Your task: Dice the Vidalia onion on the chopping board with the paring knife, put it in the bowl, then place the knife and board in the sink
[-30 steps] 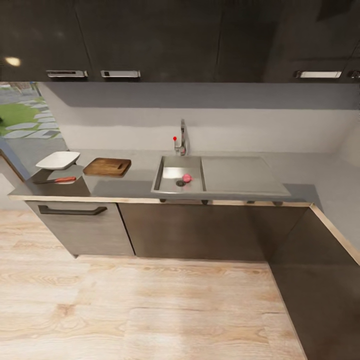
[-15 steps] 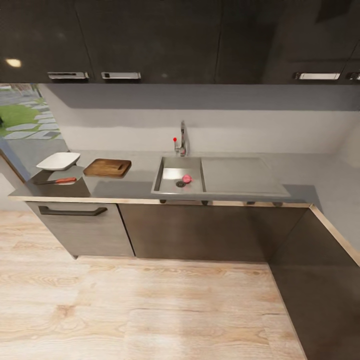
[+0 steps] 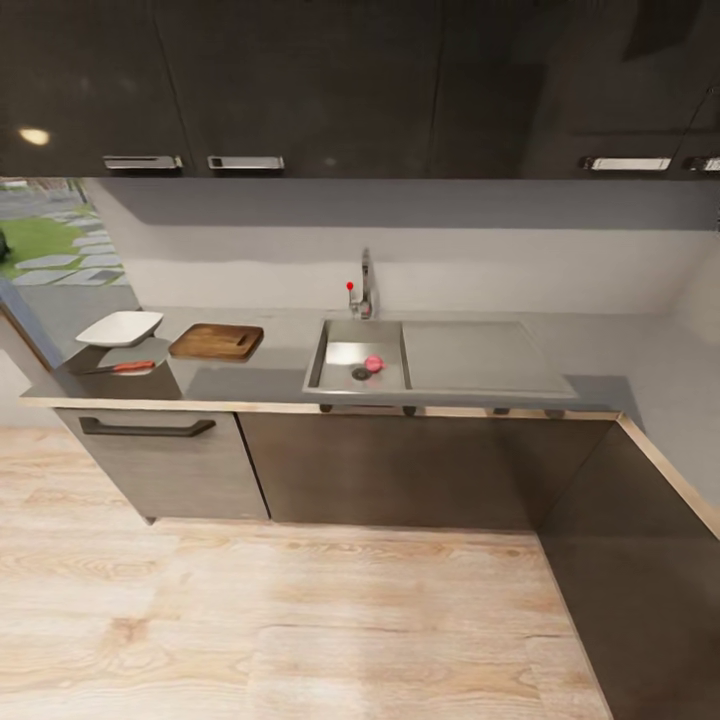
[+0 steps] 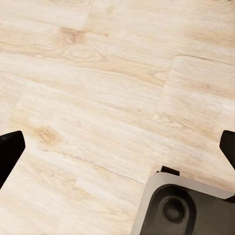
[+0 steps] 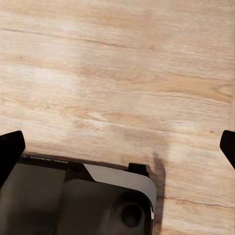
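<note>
Left gripper (image 4: 117, 147) spread over wood floor (image 4: 98, 88) | countertop (image 3: 250, 375) grey

Pink onion (image 3: 373, 363), grey sink (image 3: 318, 352)

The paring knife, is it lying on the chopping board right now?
No, the paring knife lies on the countertop beside the bowl, apart from the chopping board.

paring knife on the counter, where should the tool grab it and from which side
Probably the red-orange handle of the paring knife, coming straight down from above. It lies flat on the countertop in front of the bowl, handle toward the chopping board, blade pointing away, so the handle is the thicker, safer part.
</note>
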Controlling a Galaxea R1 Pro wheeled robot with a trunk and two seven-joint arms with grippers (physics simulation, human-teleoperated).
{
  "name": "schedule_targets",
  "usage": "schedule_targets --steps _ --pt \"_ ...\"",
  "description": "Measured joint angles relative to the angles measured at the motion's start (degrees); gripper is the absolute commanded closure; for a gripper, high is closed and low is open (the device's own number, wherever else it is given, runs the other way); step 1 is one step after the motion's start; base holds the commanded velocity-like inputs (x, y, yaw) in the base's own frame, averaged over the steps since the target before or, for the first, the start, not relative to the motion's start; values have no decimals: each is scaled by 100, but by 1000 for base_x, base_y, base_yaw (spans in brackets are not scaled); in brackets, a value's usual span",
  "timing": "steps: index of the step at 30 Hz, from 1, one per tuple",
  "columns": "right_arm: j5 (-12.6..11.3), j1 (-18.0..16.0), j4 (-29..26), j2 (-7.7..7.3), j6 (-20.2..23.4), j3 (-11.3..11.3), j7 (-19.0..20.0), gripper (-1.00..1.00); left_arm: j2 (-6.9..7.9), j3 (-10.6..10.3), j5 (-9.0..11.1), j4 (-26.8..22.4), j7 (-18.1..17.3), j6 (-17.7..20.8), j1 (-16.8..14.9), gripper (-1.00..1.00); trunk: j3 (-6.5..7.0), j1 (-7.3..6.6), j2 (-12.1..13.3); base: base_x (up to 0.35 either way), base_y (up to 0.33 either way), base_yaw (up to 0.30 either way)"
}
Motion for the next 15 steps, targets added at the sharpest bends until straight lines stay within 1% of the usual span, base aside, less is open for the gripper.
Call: schedule_targets --steps 15 --pt "0 0 0 0 0 0 0 -100 0 0 0 0 0 7 0 -100 135 0 0 0 0 0"
